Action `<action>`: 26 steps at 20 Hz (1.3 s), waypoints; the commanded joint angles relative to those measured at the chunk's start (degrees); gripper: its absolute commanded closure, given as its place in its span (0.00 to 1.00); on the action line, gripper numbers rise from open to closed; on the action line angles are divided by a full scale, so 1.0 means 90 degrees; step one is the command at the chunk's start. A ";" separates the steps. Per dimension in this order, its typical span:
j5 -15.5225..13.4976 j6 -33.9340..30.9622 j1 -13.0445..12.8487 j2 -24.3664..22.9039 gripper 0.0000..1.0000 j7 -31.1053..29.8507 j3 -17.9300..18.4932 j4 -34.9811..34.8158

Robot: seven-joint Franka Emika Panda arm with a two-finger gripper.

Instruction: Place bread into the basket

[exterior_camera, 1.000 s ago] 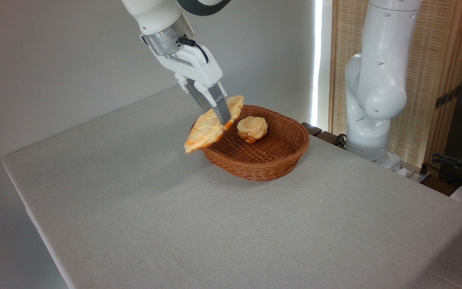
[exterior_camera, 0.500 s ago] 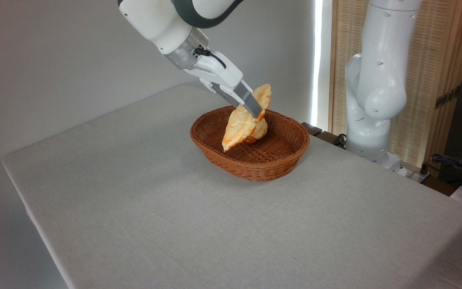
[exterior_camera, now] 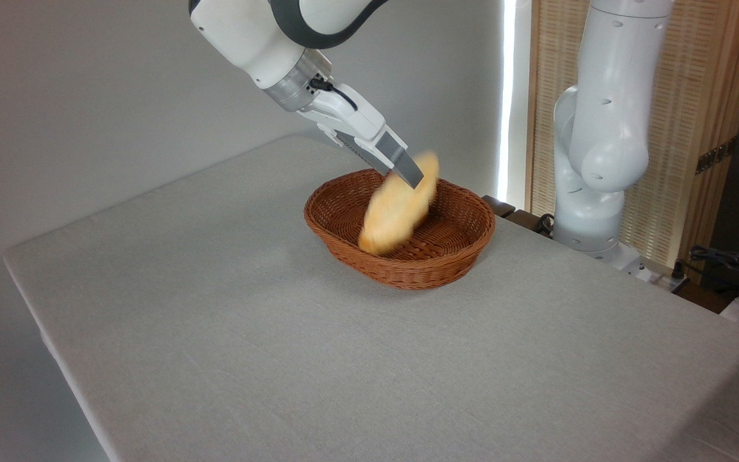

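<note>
Now blurred bread (exterior_camera: 397, 208) over basket (exterior_camera: 446, 266), pincer (exterior_camera: 413, 178) above

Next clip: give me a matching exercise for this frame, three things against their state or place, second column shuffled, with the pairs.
Things:
1. golden-orange leaf-shaped bread
2. reddish-brown oval wicker basket
3. white two-finger gripper

States:
A. resting on the grey tablecloth
B. tilted above the basket's far rim
C. motion-blurred over the basket's inside

Pairs: 1-C, 2-A, 3-B

Bare worktop (exterior_camera: 247, 333) fills the lower left and centre; at upper centre, the basket (exterior_camera: 453, 256) and blurred bread (exterior_camera: 395, 212) block passage.
</note>
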 commanded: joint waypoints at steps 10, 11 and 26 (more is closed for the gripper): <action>0.0181 0.1441 0.0096 0.0005 0.00 0.0095 0.0191 0.0263; 0.0250 0.1734 0.0116 0.0044 0.00 0.0095 0.0259 0.0283; 0.0163 0.4344 0.0116 0.0386 0.00 0.1062 0.1646 0.0439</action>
